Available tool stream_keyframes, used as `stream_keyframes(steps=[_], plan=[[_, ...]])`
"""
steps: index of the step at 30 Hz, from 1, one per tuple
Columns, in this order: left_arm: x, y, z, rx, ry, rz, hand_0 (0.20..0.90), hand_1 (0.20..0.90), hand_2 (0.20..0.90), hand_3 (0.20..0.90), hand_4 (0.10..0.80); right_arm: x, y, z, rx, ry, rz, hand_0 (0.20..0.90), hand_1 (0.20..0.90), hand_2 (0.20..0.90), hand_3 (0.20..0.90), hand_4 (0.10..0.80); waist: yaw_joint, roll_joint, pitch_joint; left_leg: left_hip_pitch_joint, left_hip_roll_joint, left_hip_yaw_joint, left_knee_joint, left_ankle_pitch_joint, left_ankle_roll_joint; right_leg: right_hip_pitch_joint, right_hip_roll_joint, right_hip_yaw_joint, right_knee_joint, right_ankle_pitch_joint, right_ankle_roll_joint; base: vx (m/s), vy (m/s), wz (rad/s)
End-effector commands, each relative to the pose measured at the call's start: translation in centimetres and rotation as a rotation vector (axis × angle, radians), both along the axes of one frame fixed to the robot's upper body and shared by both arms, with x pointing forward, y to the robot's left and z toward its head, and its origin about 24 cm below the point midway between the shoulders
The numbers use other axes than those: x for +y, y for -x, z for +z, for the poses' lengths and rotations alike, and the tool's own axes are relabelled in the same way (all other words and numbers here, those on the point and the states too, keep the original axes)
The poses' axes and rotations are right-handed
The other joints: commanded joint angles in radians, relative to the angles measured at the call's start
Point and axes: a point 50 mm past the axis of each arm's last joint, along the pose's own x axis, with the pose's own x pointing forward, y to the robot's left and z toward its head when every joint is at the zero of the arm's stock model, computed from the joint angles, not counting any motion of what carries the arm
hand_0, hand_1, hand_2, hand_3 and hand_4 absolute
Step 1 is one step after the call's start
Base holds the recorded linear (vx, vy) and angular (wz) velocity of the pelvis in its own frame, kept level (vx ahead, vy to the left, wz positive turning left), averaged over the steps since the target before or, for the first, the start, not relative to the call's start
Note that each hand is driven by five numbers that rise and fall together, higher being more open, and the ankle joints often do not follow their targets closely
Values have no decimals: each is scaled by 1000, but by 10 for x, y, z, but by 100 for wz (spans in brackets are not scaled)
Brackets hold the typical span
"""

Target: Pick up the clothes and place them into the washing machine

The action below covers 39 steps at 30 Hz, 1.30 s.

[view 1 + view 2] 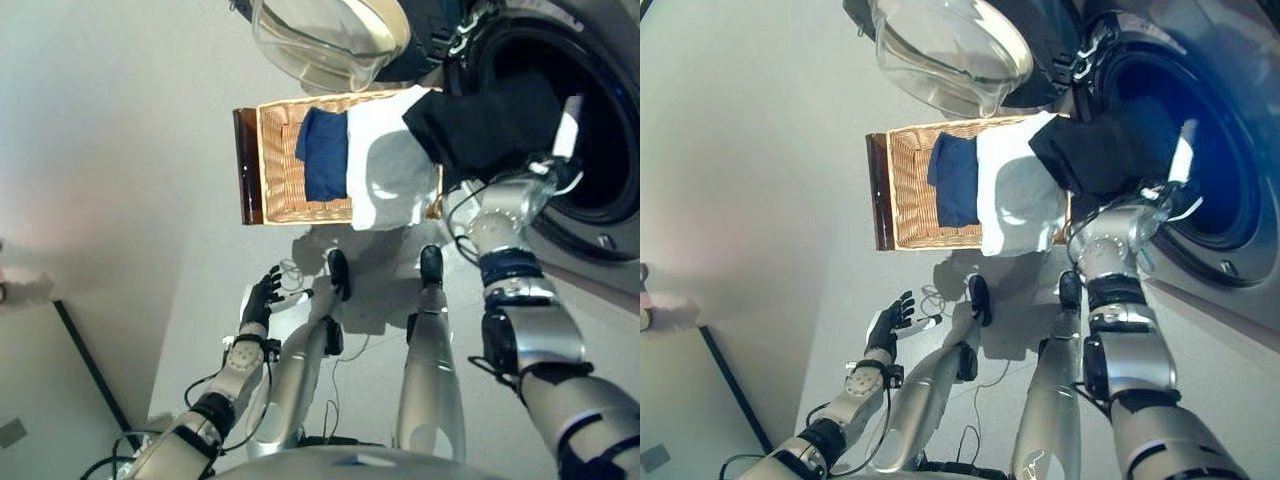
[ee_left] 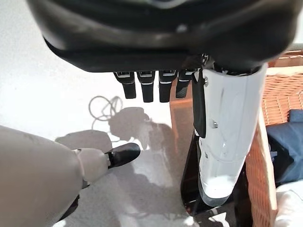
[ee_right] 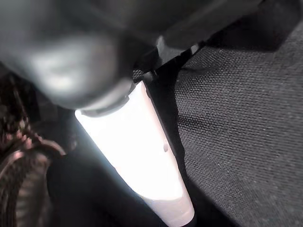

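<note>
A black garment (image 1: 480,125) hangs at the mouth of the washing machine drum (image 1: 605,160), over the basket's right end. My right hand (image 1: 548,165) is shut on it, with the white-covered thumb (image 3: 142,156) lying along the black fabric (image 3: 246,118); the fingers are hidden behind the cloth. A wicker basket (image 1: 278,170) on the floor holds a blue garment (image 1: 325,150) and a white one (image 1: 385,170). My left hand (image 1: 262,295) hangs low, in front of the basket and apart from it, with its fingers (image 2: 147,87) straight and nothing in it.
The machine's round glass door (image 1: 320,40) stands swung open above the basket's far side. The basket has a dark wooden end (image 2: 194,189) close to my left thumb. Pale floor spreads out to the left.
</note>
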Motion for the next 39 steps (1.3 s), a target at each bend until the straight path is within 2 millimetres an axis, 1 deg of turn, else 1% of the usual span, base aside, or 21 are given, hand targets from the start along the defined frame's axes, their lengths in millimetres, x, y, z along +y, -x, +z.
stream_keyframes(steps=[1, 5, 10, 12, 13, 14, 15, 18, 19, 20, 21, 22, 24, 25, 27, 30, 31, 32, 33, 37, 39], plan=[[10, -6, 14, -98, -13, -12, 900, 900, 900, 900, 800, -24, 23, 117, -332, 235, -118, 200, 200, 200, 200, 300, 4, 54, -13, -28, 10, 1, 126, -112, -121, -16, 27, -39, 86, -74, -71, 11, -39, 8], [11, -5, 15, -104, 0, -7, 900, 900, 900, 900, 800, -34, 32, 142, -407, 186, -159, 200, 200, 200, 200, 300, 14, 64, -17, -38, 9, 2, 126, -111, -128, -33, 28, -38, 102, -90, -73, 12, -31, 8], [11, -6, 17, -120, 7, -11, 900, 900, 900, 900, 800, -50, 46, 170, -458, 144, -220, 200, 200, 200, 200, 300, 24, 94, -29, -60, 4, 12, 125, -106, -134, -70, 23, -25, 117, -95, -74, -7, 6, 6], [10, -7, 18, -124, 14, -9, 900, 900, 900, 900, 800, -54, 49, 175, -469, 136, -230, 200, 200, 200, 200, 300, 26, 99, -31, -69, 5, 14, 125, -100, -134, -82, 23, -21, 119, -88, -75, -22, 9, 6], [11, -8, 20, -134, 16, -7, 900, 900, 900, 900, 800, -61, 58, 183, -509, 98, -265, 200, 200, 200, 200, 300, 27, 111, -36, -77, 4, 16, 128, -105, -136, -96, 22, -15, 133, -98, -74, -34, 9, 4], [11, -9, 20, -135, 16, -8, 900, 900, 900, 900, 800, -62, 58, 184, -511, 98, -266, 200, 200, 200, 200, 300, 28, 112, -36, -82, 5, 17, 129, -99, -135, -101, 22, -15, 133, -92, -75, 0, 0, 0], [11, -9, 21, -140, 18, -9, 900, 900, 900, 900, 800, -71, 69, 193, -543, 72, -312, 200, 200, 200, 200, 300, 28, 122, -44, -89, 3, 18, 130, -102, -137, -113, 19, -11, 145, -102, -73, -35, 18, 0], [10, -9, 23, -149, 19, -13, 900, 900, 900, 900, 800, -86, 84, 200, -542, 42, -379, 200, 200, 200, 200, 300, 30, 134, -55, -104, 2, 21, 132, -101, -139, -136, 18, -4, 156, -105, -72, -2, 2, 1], [10, -10, 23, -150, 20, -13, 900, 900, 900, 900, 800, -87, 84, 201, -543, 42, -380, 200, 200, 200, 200, 300, 31, 135, -54, -108, 3, 23, 133, -96, -138, -140, 19, -4, 156, -98, -73, -12, 6, 3], [9, -10, 25, -158, 24, -12, 900, 900, 900, 900, 800, -95, 93, 204, -544, 17, -417, 200, 200, 200, 200, 300, 28, 141, -58, -115, 0, 26, 134, -102, -140, -148, 19, 3, 160, -106, -72, -37, 7, 6], [8, -11, 26, -163, 26, -15, 900, 900, 900, 900, 800, -97, 96, 206, -538, 10, -434, 200, 200, 200, 200, 300, 28, 144, -59, -125, 1, 31, 135, -96, -139, -160, 21, 7, 162, -98, -73, -1, 8, 5], [8, -10, 26, -162, 25, -13, 900, 900, 900, 900, 800, -101, 99, 205, -527, 1, -453, 200, 200, 200, 200, 300, 26, 147, -60, -126, 1, 32, 136, -100, -141, -164, 21, 10, 167, -106, -73, -19, 7, 3], [7, -10, 27, -166, 28, -16, 900, 900, 900, 900, 800, -104, 103, 206, -528, -11, -468, 200, 200, 200, 200, 300, 20, 154, -57, -139, 2, 39, 140, -94, -140, -180, 24, 17, 173, -100, -75, -18, 3, 5], [6, -10, 26, -165, 27, -16, 900, 900, 900, 900, 800, -104, 103, 206, -527, -11, -468, 200, 200, 200, 200, 300, 21, 153, -59, -138, 1, 38, 142, -100, -141, -179, 23, 17, 176, -108, -74, 0, 0, 0], [7, -11, 28, -174, 32, -7, 900, 900, 900, 900, 800, -111, 109, 202, -532, -32, -498, 200, 200, 200, 200, 300, 9, 163, -56, -151, 2, 44, 150, -102, -141, -197, 25, 27, 186, -109, -76, -35, 3, -6], [7, -11, 29, -177, 37, 0, 900, 900, 900, 900, 800, -114, 110, 198, -529, -37, -507, 200, 200, 200, 200, 300, 7, 167, -56, -166, 6, 51, 156, -97, -138, -215, 28, 34, 193, -101, -78, -37, 0, -4], [9, -11, 29, -178, 41, 8, 900, 900, 900, 900, 800, -118, 113, 195, -520, -39, -522, 200, 200, 200, 200, 300, 0, 175, -53, -171, 6, 57, 160, -99, -139, -224, 29, 40, 196, -102, -79, -24, 4, -4], [9, -10, 29, -176, 41, 10, 900, 900, 900, 900, 800, -120, 114, 193, -519, -46, -529, 200, 200, 200, 200, 300, -1, 176, -56, -171, 6, 58, 163, -106, -140, -225, 28, 41, 201, -112, -78, -28, 10, -4], [10, -10, 29, -178, 39, 13, 900, 900, 900, 900, 800, -123, 116, 191, -519, -53, -541, 200, 200, 200, 200, 300, -3, 179, -57, -180, 9, 62, 167, -100, -138, -235, 31, 45, 204, -103, -80, 0, 0, 0], [12, -10, 29, -182, 43, 24, 900, 900, 900, 900, 800, -134, 126, 183, -506, -83, -598, 200, 200, 200, 200, 300, -15, 190, -59, -192, 10, 70, 175, -108, -137, -250, 34, 58, 212, -110, -80, -9, 9, -3], [12, -10, 29, -182, 44, 25, 900, 900, 900, 900, 800, -136, 128, 183, -511, -92, -609, 200, 200, 200, 200, 300, -15, 190, -59, -198, 11, 74, 175, -103, -135, -256, 36, 61, 211, -102, -80, -23, 9, -4]])
